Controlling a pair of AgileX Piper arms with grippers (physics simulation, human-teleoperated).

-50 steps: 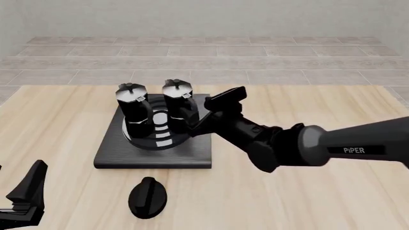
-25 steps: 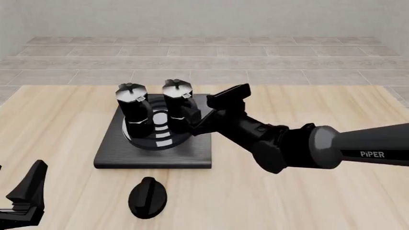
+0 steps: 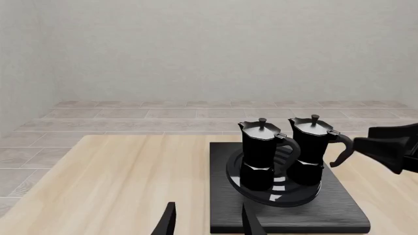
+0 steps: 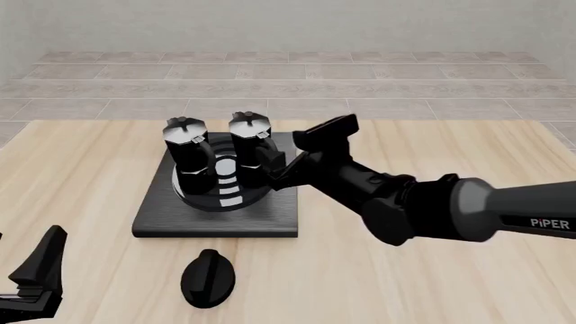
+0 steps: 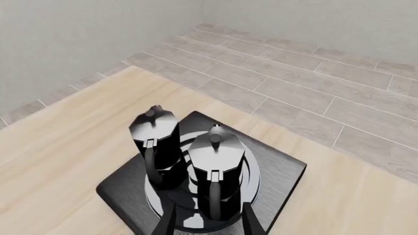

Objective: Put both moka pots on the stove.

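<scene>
Both moka pots stood on the stove. My right gripper flanked the right pot's handle, jaws apart. My left gripper rested open, near-left.

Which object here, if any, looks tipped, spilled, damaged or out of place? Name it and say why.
Nothing stands out. Both moka pots stand upright, lids on, side by side on the ring burner of the stove. The black oval knob lies on the table in front of the stove. No spill or damage shows.

Front view looks down across the stove; left wrist sits low, farther back; right wrist hovers close above it.
</scene>
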